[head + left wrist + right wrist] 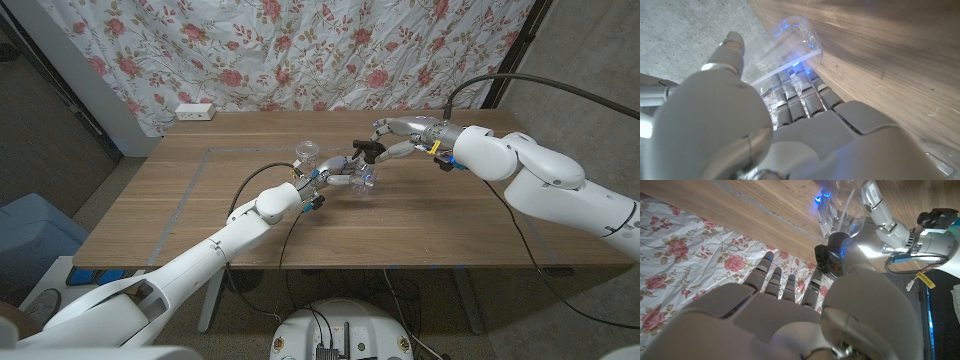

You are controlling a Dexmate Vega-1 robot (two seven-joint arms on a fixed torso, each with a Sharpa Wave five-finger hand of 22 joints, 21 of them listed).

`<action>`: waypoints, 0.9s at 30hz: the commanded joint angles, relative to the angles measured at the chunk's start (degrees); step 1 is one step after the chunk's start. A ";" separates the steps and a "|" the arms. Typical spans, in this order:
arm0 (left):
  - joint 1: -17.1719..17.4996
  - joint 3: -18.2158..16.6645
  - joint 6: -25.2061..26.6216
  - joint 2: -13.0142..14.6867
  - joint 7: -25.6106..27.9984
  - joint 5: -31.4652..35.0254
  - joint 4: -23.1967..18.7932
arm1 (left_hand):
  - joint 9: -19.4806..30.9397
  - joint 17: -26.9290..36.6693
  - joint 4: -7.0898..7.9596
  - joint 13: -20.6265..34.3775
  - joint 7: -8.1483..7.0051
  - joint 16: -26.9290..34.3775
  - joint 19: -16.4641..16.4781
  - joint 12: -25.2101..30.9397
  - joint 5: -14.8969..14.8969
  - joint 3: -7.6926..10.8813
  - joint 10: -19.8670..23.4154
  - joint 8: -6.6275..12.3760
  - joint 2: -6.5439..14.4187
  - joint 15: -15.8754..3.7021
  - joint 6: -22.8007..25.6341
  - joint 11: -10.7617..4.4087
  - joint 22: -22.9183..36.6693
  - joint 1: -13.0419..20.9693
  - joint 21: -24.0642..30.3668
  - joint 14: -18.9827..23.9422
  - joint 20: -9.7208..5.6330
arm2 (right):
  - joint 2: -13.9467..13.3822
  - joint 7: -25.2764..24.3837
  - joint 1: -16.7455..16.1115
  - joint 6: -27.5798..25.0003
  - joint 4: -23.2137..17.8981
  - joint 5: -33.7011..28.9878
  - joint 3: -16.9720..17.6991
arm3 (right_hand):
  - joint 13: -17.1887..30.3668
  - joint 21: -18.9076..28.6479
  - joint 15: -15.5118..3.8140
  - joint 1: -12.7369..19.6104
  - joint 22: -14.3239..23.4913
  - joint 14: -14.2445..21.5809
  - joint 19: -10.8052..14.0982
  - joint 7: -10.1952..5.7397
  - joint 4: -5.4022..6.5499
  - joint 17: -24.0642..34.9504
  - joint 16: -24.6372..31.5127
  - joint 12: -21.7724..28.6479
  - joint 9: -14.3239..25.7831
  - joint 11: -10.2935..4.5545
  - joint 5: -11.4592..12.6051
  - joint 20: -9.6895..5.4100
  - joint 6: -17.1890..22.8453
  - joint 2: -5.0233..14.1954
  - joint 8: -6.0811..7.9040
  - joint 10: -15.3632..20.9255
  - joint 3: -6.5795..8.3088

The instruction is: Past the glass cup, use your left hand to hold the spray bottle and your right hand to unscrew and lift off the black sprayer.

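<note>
Two robot hands are seen over the worktop (420,220) middle. Nearest, the spray bottle (362,178) is gripped by the left robot hand (335,173), fingers wrapped round its clear body; its long axis is tilted, neck toward the right robot hand (385,140). Contents cannot be told. The black sprayer (364,148) is between the right hand's partly open fingers. Farther back, the glass cup (308,154) is stood upright.

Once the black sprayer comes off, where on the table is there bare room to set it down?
Bare wood lies right of the spray bottle, under the right hand, and along the table's near edge. The taped rectangle's left part is bare too. It is crowded mid-table: glass cup, left hand and black sprayer cluster together.
</note>
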 commanded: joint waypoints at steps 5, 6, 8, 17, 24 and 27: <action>-0.73 0.28 -0.33 -0.22 -0.89 -0.02 1.04 | 0.00 0.02 0.24 0.29 -1.14 -0.44 0.49 0.25 0.10 0.37 2.94 3.47 7.04 -8.16 1.77 -2.45 0.22 2.45 -0.05 0.58 -2.37 | 0.79 2.39 1.31 0.66 0.43 -2.38 -0.61 | 0.22 0.26 -0.63 1.11 0.16 0.21 0.14 -0.13 0.06 0.33 0.48 0.48 0.47 -1.00 -0.29 -0.70 2.11 0.75 1.20 0.64 0.24; -0.86 0.32 -0.33 -0.25 -1.05 -0.04 1.17 | -0.01 0.04 0.26 0.30 -1.18 -0.45 0.49 0.24 0.10 0.39 2.95 3.47 7.12 -8.16 1.73 -2.47 0.22 2.45 -0.05 0.53 -2.34 | 0.88 2.73 1.60 0.67 0.54 -2.59 -0.76 | 0.22 0.27 -0.65 1.21 0.16 0.21 0.16 -0.14 0.04 0.34 0.49 0.49 0.49 -1.04 -0.30 -0.72 2.25 0.79 1.27 0.68 0.26; -1.10 0.41 -0.22 -0.28 -1.42 -0.15 1.38 | -0.04 0.04 0.27 0.32 -1.21 -0.46 0.48 0.23 0.09 0.37 2.99 3.48 7.11 -8.13 1.70 -2.44 0.22 2.40 -0.06 0.55 -2.36 | 1.06 3.07 1.89 0.91 0.74 -2.65 -0.84 | 0.22 0.25 -0.89 1.50 0.16 0.21 0.14 -0.17 0.00 0.38 0.52 0.48 0.50 -1.22 -0.33 -0.98 2.58 0.98 1.41 0.72 0.35; -1.82 0.84 -0.19 -0.71 -2.59 -0.52 2.44 | -0.19 0.01 0.30 0.43 -1.15 -0.63 0.44 0.00 0.09 0.39 2.75 3.57 7.28 -8.04 1.64 -2.28 0.22 2.24 -0.10 0.41 -2.29 | 1.84 3.19 2.06 1.93 1.63 -1.18 -0.38 | 0.22 0.24 -1.96 2.86 0.17 0.26 0.16 -0.22 -0.12 0.59 0.72 0.56 0.54 -1.57 -0.25 -1.49 4.11 2.17 2.01 1.22 0.88; -2.16 1.05 -0.10 -0.83 -3.11 -0.61 2.74 | -0.31 0.00 0.32 0.50 -1.08 -0.68 0.37 -0.13 0.07 0.37 2.71 3.61 7.35 -7.97 1.50 -2.36 0.22 2.09 -0.14 0.44 -2.27 | 2.37 3.87 2.66 2.53 2.30 0.30 -0.34 | 0.22 0.16 -2.49 4.41 0.16 0.05 0.01 -0.25 -0.36 0.74 0.78 0.49 0.54 -2.04 -0.12 -2.00 5.80 3.10 2.63 1.35 1.38; -2.20 1.08 -0.01 -0.78 -3.23 -0.62 2.70 | -0.35 0.03 0.31 0.52 -1.01 -0.68 0.35 -0.17 0.07 0.38 2.72 3.65 7.42 -7.95 1.52 -2.29 0.22 2.09 -0.15 0.41 -2.23 | 2.37 4.38 3.12 2.42 2.36 0.15 -0.68 | 0.22 0.12 -2.69 4.88 0.16 -0.15 -0.12 -0.28 -0.43 0.78 0.75 0.45 0.49 -2.23 -0.08 -2.00 6.09 3.32 2.70 1.32 1.51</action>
